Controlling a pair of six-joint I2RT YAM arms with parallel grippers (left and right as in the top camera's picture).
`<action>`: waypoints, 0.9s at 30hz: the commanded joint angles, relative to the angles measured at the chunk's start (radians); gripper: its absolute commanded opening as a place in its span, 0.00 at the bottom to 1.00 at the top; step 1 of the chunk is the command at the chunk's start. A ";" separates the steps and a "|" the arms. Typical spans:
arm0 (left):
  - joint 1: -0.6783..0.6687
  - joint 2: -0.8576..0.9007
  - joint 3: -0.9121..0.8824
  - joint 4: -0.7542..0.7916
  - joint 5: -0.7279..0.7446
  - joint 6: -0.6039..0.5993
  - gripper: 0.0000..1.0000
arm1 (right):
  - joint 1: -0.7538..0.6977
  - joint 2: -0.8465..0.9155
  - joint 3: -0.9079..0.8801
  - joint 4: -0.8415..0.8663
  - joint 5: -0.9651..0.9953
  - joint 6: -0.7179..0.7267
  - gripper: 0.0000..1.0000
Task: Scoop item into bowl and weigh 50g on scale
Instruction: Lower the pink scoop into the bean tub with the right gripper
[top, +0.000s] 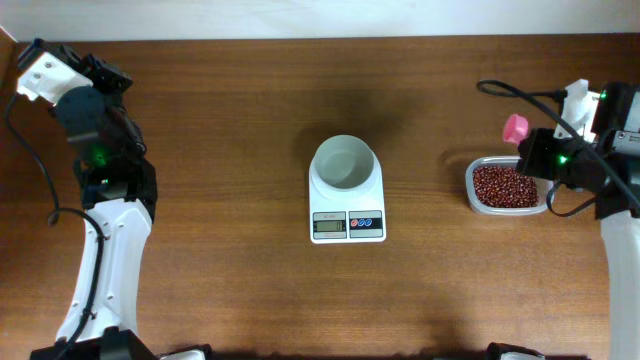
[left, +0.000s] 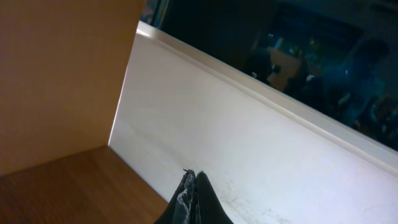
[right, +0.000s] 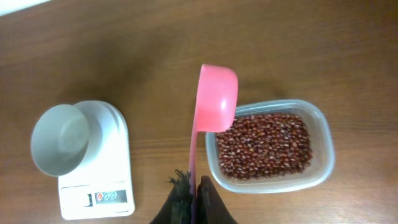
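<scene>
An empty white bowl (top: 346, 163) (right: 60, 138) rests on the white scale (top: 347, 221) (right: 98, 193) at the table's middle. Dark red-brown beans (top: 504, 186) (right: 266, 144) fill a clear plastic tub (top: 472, 192) (right: 324, 163) at the right. My right gripper (top: 540, 152) (right: 194, 185) is shut on the thin handle of a pink scoop (top: 515, 127) (right: 217, 98). The scoop's cup hangs above the tub's far-left edge, open side turned away. My left gripper (left: 194, 175) is shut and empty at the far left corner, pointing at the white wall.
The left arm (top: 95, 130) stands folded at the table's far left edge, beside a wooden side panel (left: 62, 74) and the white back wall (left: 249, 143). A black cable (top: 520, 93) loops over the right arm above the tub.
</scene>
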 joint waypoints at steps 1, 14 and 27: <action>0.005 0.021 0.009 -0.001 0.019 0.016 0.00 | -0.026 0.005 0.011 -0.116 0.063 0.003 0.04; -0.006 0.030 0.009 -0.578 0.446 -0.113 0.00 | -0.128 0.029 0.011 -0.132 0.067 -0.153 0.04; -0.085 0.030 0.109 -0.526 0.371 0.185 0.03 | -0.128 0.213 0.009 -0.249 0.051 -0.155 0.04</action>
